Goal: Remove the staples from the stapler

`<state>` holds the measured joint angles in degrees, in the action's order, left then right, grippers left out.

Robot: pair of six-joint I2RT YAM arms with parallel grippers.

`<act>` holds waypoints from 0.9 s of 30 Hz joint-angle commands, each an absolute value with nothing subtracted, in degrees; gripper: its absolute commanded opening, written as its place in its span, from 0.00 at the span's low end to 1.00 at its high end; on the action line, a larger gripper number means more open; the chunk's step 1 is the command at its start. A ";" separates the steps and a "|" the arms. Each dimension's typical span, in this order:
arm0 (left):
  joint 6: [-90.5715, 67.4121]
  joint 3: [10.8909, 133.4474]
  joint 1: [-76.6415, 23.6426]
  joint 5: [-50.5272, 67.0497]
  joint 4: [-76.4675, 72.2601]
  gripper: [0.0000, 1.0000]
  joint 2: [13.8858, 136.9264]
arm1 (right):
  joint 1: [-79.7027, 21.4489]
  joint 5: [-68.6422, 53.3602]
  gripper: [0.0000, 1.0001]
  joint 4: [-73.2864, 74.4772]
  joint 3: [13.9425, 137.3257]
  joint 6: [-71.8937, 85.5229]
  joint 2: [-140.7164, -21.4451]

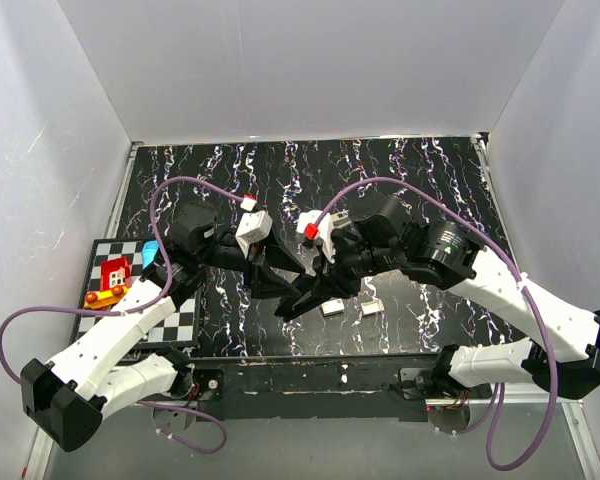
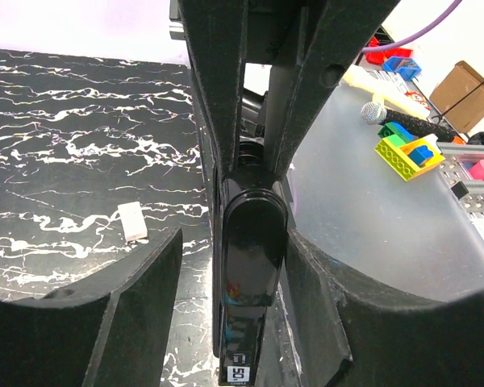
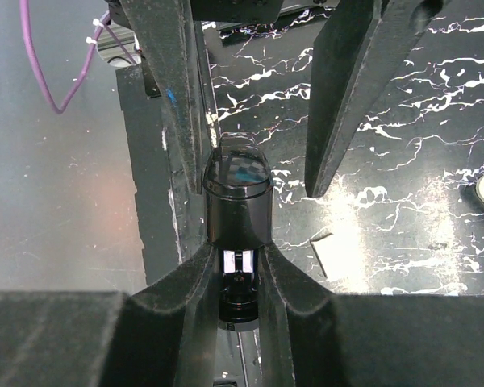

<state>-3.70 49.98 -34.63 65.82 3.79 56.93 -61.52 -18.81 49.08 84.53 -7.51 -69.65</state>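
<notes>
White walls (image 1: 310, 60) are set around a black marbled table (image 1: 400, 180). Over its near middle the stapler (image 2: 250, 266) is held between the two arms, close to two pale blocks (image 1: 332, 307) lying on the surface. One end is pinched by the right gripper (image 3: 235, 254), whose fingers (image 3: 185, 314) are pressed against both sides. The left gripper (image 2: 235, 234) is placed around the other end with its fingers spread: one is seen close against the stapler, the other apart from it. A checkered board (image 1: 180, 325) with toys (image 1: 113, 272) is laid at the left edge.
</notes>
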 commanded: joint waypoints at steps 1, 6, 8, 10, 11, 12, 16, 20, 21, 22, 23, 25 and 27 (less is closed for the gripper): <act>-4.75 50.19 -34.98 65.48 2.20 0.52 56.60 | -61.96 -20.39 0.01 42.54 86.84 -7.47 -68.82; -5.27 50.10 -34.98 65.65 1.58 0.49 56.60 | -62.05 -20.48 0.01 42.45 87.80 -7.47 -69.70; -5.27 50.10 -35.07 65.83 1.58 0.43 56.69 | -62.05 -20.48 0.01 42.28 87.98 -7.47 -69.78; -5.36 50.01 -35.07 66.09 1.49 0.40 56.78 | -62.14 -20.39 0.01 42.10 88.15 -7.47 -69.79; -5.36 50.01 -35.24 66.18 1.49 0.40 56.78 | -62.14 -20.30 0.01 42.01 88.24 -7.38 -69.87; -5.36 50.01 -35.33 66.18 1.49 0.38 56.69 | -62.14 -20.30 0.01 41.92 88.24 -7.38 -69.87; -5.45 50.01 -35.42 66.44 1.58 0.27 56.78 | -62.31 -20.13 0.01 41.92 88.42 -7.38 -69.96; -5.62 50.19 -35.60 67.32 1.49 0.17 57.13 | -62.40 -19.86 0.01 41.57 88.51 -7.38 -69.96; -5.62 50.19 -35.68 67.76 1.49 0.14 57.22 | -62.40 -19.69 0.01 41.49 88.42 -7.38 -69.87; -5.63 50.36 -35.77 68.11 1.58 0.10 57.30 | -62.40 -19.43 0.01 41.40 88.42 -7.47 -69.96; -5.36 50.45 -35.68 68.20 1.67 0.00 57.30 | -62.49 -19.25 0.01 41.31 88.33 -7.47 -69.96; -4.58 50.10 -35.77 67.68 2.02 0.00 56.34 | -62.49 -18.64 0.01 41.22 87.63 -7.64 -69.61; -3.96 49.84 -35.77 67.06 1.93 0.00 55.03 | -62.58 -17.93 0.01 41.05 86.32 -7.82 -68.47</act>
